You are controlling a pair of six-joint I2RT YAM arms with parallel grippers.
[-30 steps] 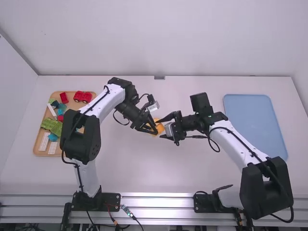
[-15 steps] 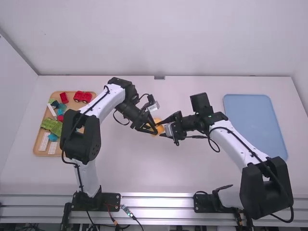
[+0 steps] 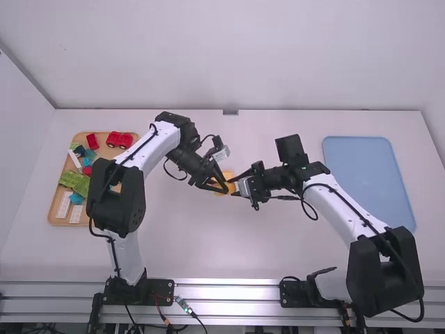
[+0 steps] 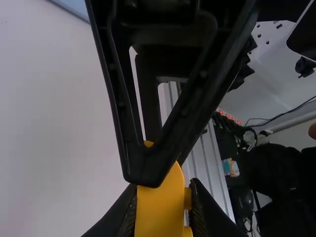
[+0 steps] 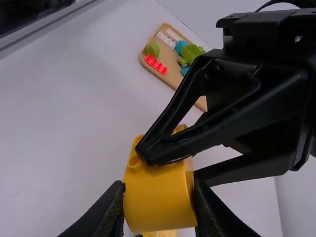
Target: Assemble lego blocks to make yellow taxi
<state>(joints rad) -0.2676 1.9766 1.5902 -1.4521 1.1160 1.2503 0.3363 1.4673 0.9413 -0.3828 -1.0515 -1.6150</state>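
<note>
Yellow block [image 5: 158, 202] is clamped in both end effectors: the left end effector [image 3: 223, 187] is gripping it and the right end effector [image 3: 233, 186] is pinching it too, tips super close together over the bench [image 3: 208, 243]. It's kinda orangey, with a smooth, broad face and round studs [image 4: 187, 198] poking out. The tan tray [image 3: 108, 151] is well left of the left end effector, and the blue tray [image 3: 365, 181] is right of the right one.

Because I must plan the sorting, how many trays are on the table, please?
2: the wooden tray at the left, partly behind the left arm, and the blue tray at the right, beside the right arm.
</note>
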